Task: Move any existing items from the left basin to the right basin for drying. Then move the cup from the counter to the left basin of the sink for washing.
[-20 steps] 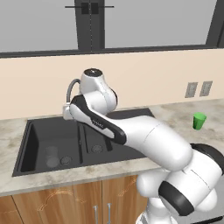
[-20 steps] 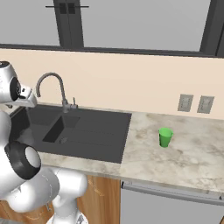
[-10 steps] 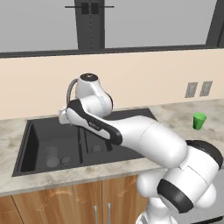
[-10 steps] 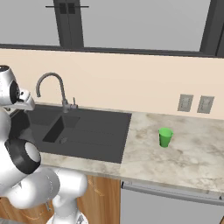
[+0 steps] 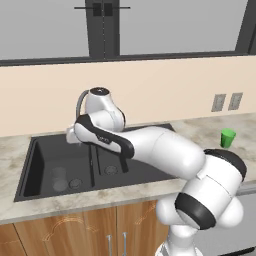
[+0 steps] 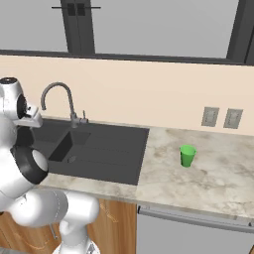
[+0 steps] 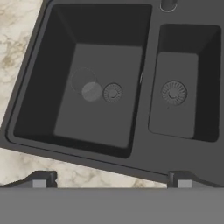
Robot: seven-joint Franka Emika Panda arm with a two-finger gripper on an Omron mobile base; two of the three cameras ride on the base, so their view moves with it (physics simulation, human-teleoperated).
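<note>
Two dark fingertips [image 7: 40,178] stand spread wide at the bottom of the hand view, holding nothing, the gripper [image 7: 111,179] above the dark charcoal sink's [image 7: 144,151] front rim. Left of centre, a faint see-through greyish glass [image 7: 87,85] stands upright in the wide left basin [image 7: 105,57], just beside its drain. At right lies the narrow right basin [image 7: 183,113]. At the right base view's centre right, the small bright green cup [image 6: 187,155] stands upright on the beige mottled counter [image 6: 208,178].

glass [image 7: 89,86]: faint see-through cylinder, upright, centre-left of hand view, just left of the drain
left basin [image 7: 65,52]: wide, deep, dark, holds the glass
right basin [image 7: 175,70]: narrow, dark, upper right
cup [image 6: 187,155]: bright green, upright on counter [image 6: 208,171], right of centre in right base view
</note>
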